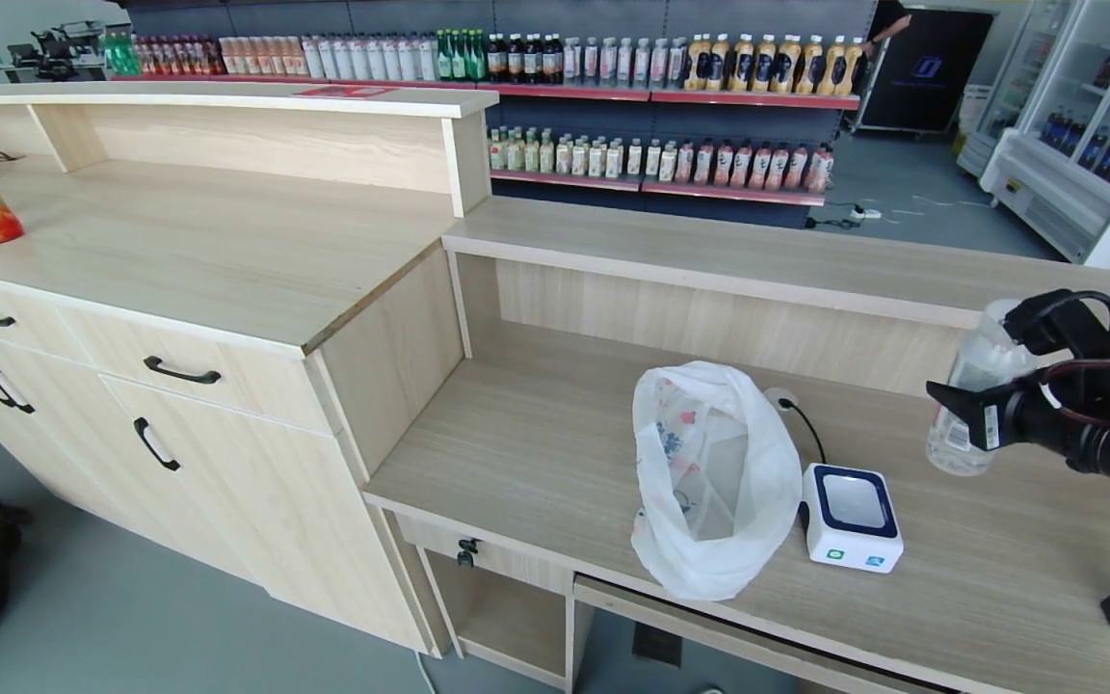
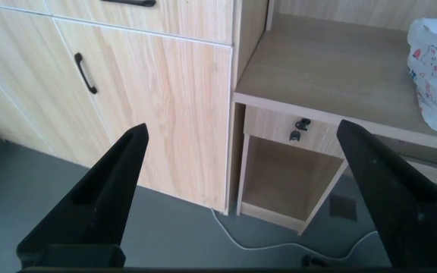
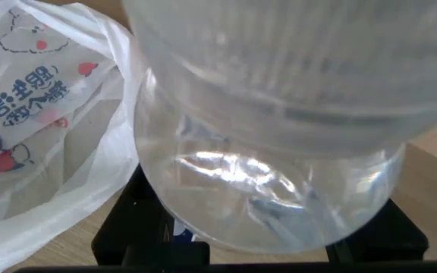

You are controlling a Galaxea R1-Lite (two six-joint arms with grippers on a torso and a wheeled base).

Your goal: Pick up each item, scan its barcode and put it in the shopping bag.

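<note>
Early going, I judge: the right claw (image 1: 1008,376) grips a clear bottle (image 1: 955,448) above the table (image 1: 536,434) at the scanner's (image 1: 851,516) 2 o'clock, most likely scanned but unbagged, the shopping bag (image 1: 714,482) at the scanner's 9 o'clock looks empty, and the left claw (image 2: 241,129) hangs open.

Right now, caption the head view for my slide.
Right claw holds a clear bottle beside the scanner and shopping bag.

Light wooden checkout counter (image 1: 536,453) with a low desk beside a taller section (image 1: 208,251), whose drawers and cupboard doors carry black handles (image 1: 181,372). A dark lock (image 1: 466,551) sits on the desk drawer. Behind, red-edged shelves (image 1: 656,186) hold rows of bottled drinks; glass-door fridges (image 1: 1095,87) stand far right
</note>
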